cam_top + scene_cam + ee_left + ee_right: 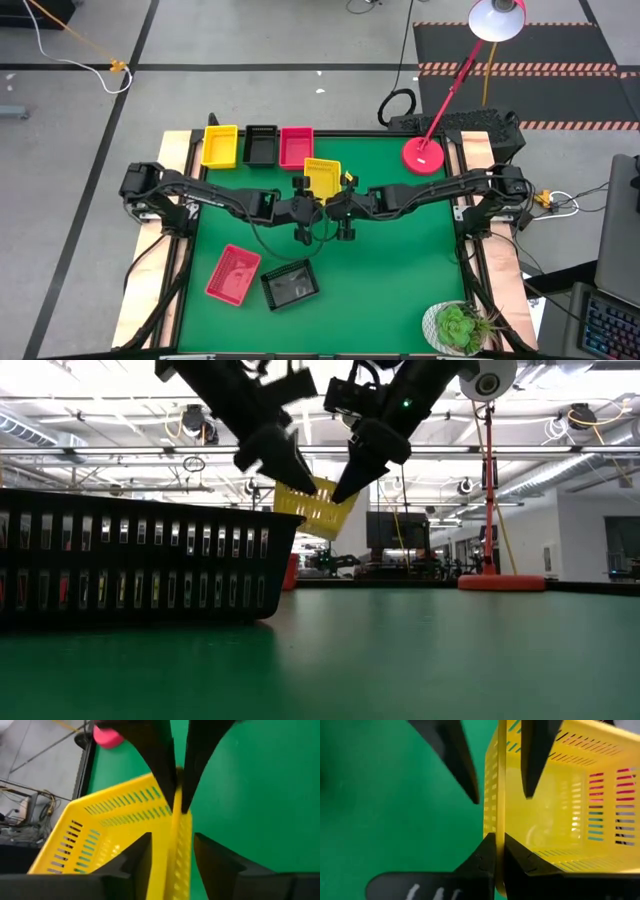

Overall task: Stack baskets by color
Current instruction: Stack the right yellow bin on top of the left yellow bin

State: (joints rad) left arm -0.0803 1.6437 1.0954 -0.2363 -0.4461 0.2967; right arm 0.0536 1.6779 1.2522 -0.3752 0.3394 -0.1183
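Yellow basket (322, 177) aloft mid-table, tilted, pinched by the wall in the closed right gripper (500, 845). Left gripper (172, 852) open astride the same wall (not clamping). Best closed firmly before release, then carried level to the yellow stack (220, 146).

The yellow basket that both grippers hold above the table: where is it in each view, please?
High view: yellow basket at table centre, between the two arms.
Low view: upper centre, tilted, off the mat.
Left wrist view: fills the lower left.
Right wrist view: fills the right half.
Shared landmark: the green mat beneath it.
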